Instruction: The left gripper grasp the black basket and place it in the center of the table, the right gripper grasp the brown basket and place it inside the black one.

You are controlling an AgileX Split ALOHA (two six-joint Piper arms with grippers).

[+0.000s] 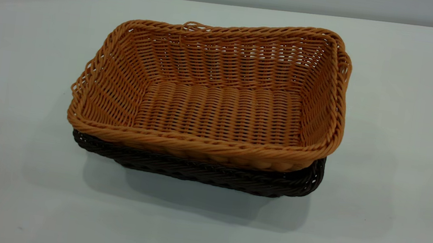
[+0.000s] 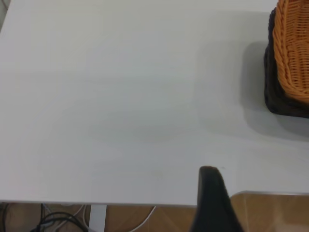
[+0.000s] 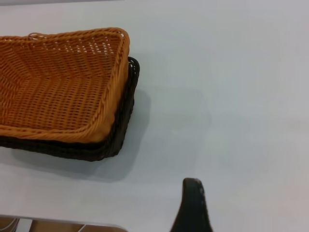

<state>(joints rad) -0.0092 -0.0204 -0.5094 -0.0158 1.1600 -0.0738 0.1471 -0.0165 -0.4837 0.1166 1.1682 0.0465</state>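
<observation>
Exterior, nearest: rectangular very dark brown-black woven wicker basket (image 1: 209, 175), only its near rim and right corner showing below the rim of the other basket.
Exterior, nested: rectangular orange-tan woven wicker basket with flared sides and braided rim (image 1: 218, 109) sits inside the dark basket, rim riding above the dark rim; slightly skewed, so more dark rim shows at the right corner.
Exterior, surface: large plain white flat table (image 1: 403, 163); the dark basket stands about mid-table.
Exterior, arms: neither gripper appears.
Why stacked: same-size trays with flared sides, so the tan one seats only partway and sits proud. Judgement: both placements look done.
Left wrist: left gripper (image 2: 212, 198) shows as one dark finger tip, well apart from the dark basket (image 2: 280, 92), over the table (image 2: 120, 96) near its edge; floor and cables beyond that edge. Holds nothing visible; can't tell how far it's open.
Left wrist, stack: tan basket (image 2: 292, 48) in the dark one.
Right wrist: right gripper (image 3: 193, 208) shows as a single dark tapered finger, apart from the dark basket (image 3: 120, 125), on the stack's opposite side. Nothing visible in its grip; opening can't be told.
Right wrist, stack: tan basket (image 3: 58, 82) seated, table (image 3: 231, 72) beside it.
Why arms stand off: judged retreat clear of the stack.
</observation>
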